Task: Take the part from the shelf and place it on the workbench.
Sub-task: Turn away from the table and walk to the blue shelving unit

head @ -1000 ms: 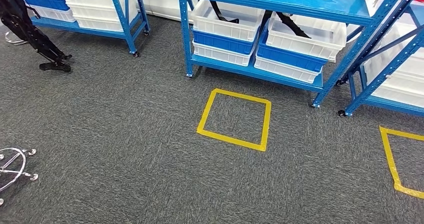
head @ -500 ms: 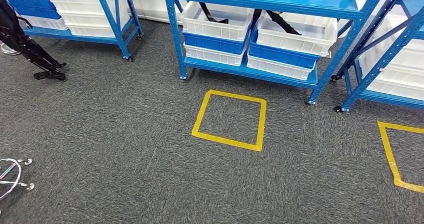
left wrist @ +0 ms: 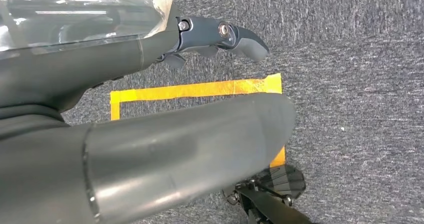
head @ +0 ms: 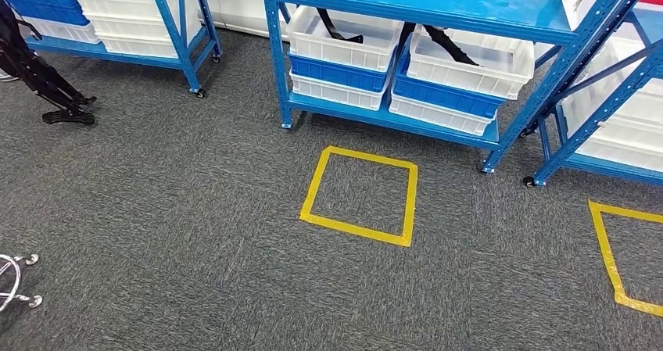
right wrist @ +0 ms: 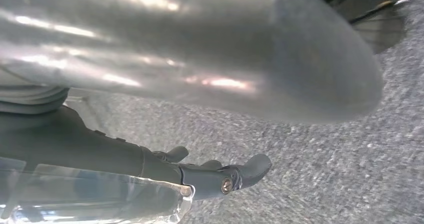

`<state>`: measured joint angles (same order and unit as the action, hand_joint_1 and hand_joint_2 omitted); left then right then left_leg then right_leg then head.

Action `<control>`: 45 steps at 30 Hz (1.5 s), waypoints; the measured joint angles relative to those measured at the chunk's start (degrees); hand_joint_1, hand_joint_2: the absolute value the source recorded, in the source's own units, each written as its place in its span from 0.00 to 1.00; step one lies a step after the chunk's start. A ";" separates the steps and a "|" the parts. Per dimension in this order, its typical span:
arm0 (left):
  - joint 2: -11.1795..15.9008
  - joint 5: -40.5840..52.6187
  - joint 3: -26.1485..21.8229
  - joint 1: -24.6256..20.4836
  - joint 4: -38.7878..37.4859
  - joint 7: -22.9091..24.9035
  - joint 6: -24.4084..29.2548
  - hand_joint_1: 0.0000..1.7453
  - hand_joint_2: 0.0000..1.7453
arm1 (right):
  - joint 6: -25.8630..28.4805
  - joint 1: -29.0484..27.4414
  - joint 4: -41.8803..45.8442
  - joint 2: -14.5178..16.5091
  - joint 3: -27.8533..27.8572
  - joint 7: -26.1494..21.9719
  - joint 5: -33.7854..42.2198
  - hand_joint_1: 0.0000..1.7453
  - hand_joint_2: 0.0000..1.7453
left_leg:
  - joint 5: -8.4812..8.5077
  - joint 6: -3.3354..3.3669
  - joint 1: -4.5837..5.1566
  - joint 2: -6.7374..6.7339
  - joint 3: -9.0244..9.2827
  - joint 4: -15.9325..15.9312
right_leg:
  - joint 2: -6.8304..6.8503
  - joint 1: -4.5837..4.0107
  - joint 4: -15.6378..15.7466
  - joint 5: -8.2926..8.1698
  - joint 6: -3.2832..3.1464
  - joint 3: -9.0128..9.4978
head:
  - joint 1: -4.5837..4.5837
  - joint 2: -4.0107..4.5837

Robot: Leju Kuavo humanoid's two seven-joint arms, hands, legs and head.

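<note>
The robot is facing the blue steel shelf rack (head: 438,3) at twelve o'clock in the head view, and I judge it is in the approach step, with nothing picked up. The part, most likely one of the black strap-like pieces (head: 446,40), is lying in the white plastic bins (head: 461,66) on the rack's lower shelf, at about one o'clock. A yellow tape square (head: 360,195) is marking the grey carpet (head: 172,226) just in front of the rack.

The left hand (left wrist: 200,37) is hanging over the carpet above yellow tape, its dark fingers (left wrist: 240,34) loosely apart and holding nothing. The right hand (right wrist: 200,176) is hanging likewise, its fingers (right wrist: 250,166) apart and empty.

The next move, as I judge it, is calling for stepping onto the square, then reaching low into a bin.

No brand, label or writing is readable anywhere.
</note>
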<state>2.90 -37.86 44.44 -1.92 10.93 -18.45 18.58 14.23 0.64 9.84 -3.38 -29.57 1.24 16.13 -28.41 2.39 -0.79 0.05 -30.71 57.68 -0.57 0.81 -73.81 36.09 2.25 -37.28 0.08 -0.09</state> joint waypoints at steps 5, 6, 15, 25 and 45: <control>-0.10 -0.07 -0.01 0.12 -0.01 -0.02 0.02 0.00 0.00 | 0.15 -0.49 -0.01 -0.02 -0.01 -0.02 0.00 0.00 0.00 | -1.98 -1.26 -0.15 0.25 2.04 0.09 | 0.86 0.46 12.84 -8.12 1.88 2.38 | -0.19 0.00; -0.08 -0.09 -0.02 0.11 -0.02 -0.03 0.04 0.00 0.00 | 0.19 -0.42 -0.01 0.02 -0.02 -0.03 0.00 0.00 0.00 | -2.40 -1.71 -0.07 0.16 2.24 0.03 | 1.16 0.26 14.27 -8.80 1.26 2.98 | -0.22 0.00; -0.25 -0.11 0.00 0.00 0.00 -0.06 0.08 0.00 0.00 | 0.32 -0.24 0.00 -0.07 -0.03 -0.05 -0.02 0.00 0.00 | -7.84 -3.51 -0.36 -0.07 -7.42 16.27 | 0.74 -0.05 15.01 -7.49 -3.26 6.41 | 0.03 0.00; -0.06 -0.11 0.00 0.34 -0.06 -0.03 0.08 0.00 0.00 | 0.31 -0.30 0.00 0.32 -0.30 0.07 0.01 0.00 0.00 | 1.06 -0.15 0.80 0.70 -3.65 1.90 | 0.02 -0.87 13.45 -4.56 -1.05 10.02 | -0.03 0.00; -0.19 0.22 0.01 -0.47 0.02 -0.25 -0.09 0.00 0.00 | -0.05 -0.65 0.00 -0.13 -0.44 0.12 0.50 0.00 0.00 | -7.72 -3.27 -0.23 0.13 -7.57 16.59 | 0.99 0.06 13.60 -6.30 -2.95 6.32 | -0.10 0.00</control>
<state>2.70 -37.64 44.45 -2.39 10.94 -18.69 18.49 14.18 0.00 9.84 -3.51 -30.01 1.36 16.63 -36.14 -0.88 -1.02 0.17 -38.28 74.27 0.42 0.88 -60.21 29.78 -0.70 -30.96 -0.02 -0.09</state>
